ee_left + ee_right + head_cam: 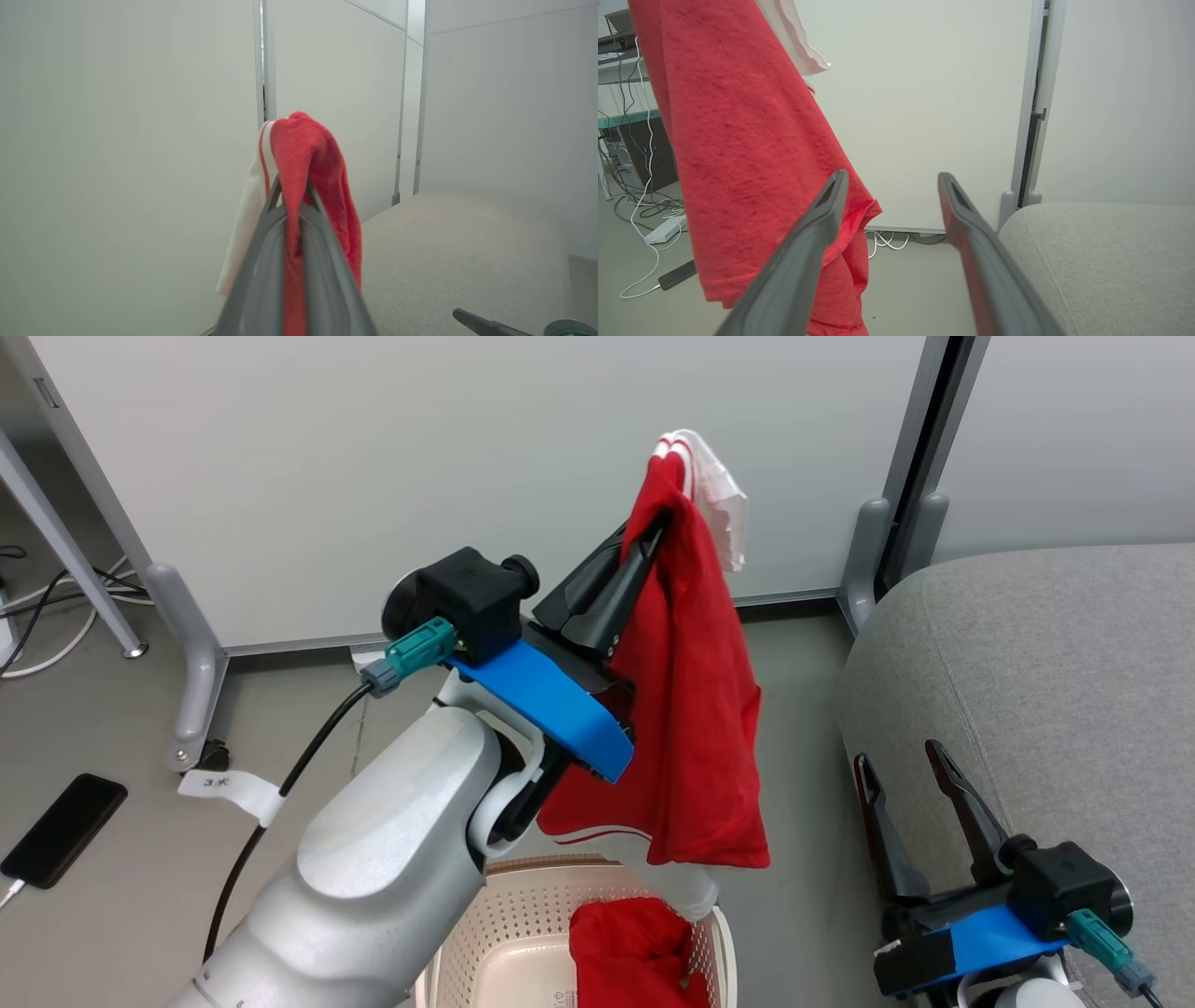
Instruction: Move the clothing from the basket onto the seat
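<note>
Head: clothing (695, 709) is clamped by left end effector (658, 527) above basket (523, 905), beside seat (1046, 691) | Left wrist: only a fold seems pinched, slippage is risked | Right wrist: right end effector (893, 176) is spread, empty.

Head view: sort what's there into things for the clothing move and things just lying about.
For the job: hanging red garment, pinched in the left end effector; second red garment in the basket; grey sofa; open right end effector.

Lying about: black phone; partition foot; slanted metal leg.
</note>
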